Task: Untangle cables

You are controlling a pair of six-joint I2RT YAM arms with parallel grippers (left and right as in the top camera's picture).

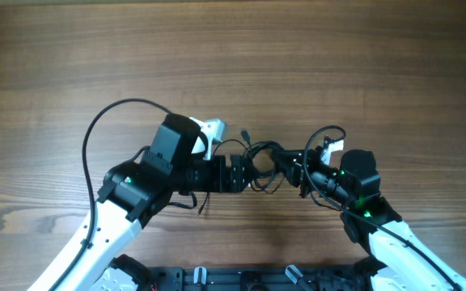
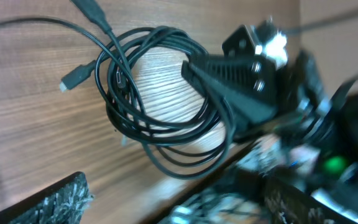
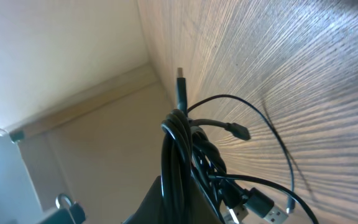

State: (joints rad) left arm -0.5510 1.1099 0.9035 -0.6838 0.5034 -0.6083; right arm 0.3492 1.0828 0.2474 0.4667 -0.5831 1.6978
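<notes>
Where its two black fingers meet, the right pincer is clamped together on the knotted bundle of thin, dark, flexible cables. Their loops spill out ahead of its tips over the brown wood-grain table. Facing it, the left pincer stands with its jaws wide apart, a textured black pad on either side of the coil, gripping nothing. Small plug ends stick out of the bundle beyond the right pincer's tips. A white patch atop that pincer is too blurred to read.

Wooden table (brown, grain running left-right); black rail at bottom edge.
</notes>
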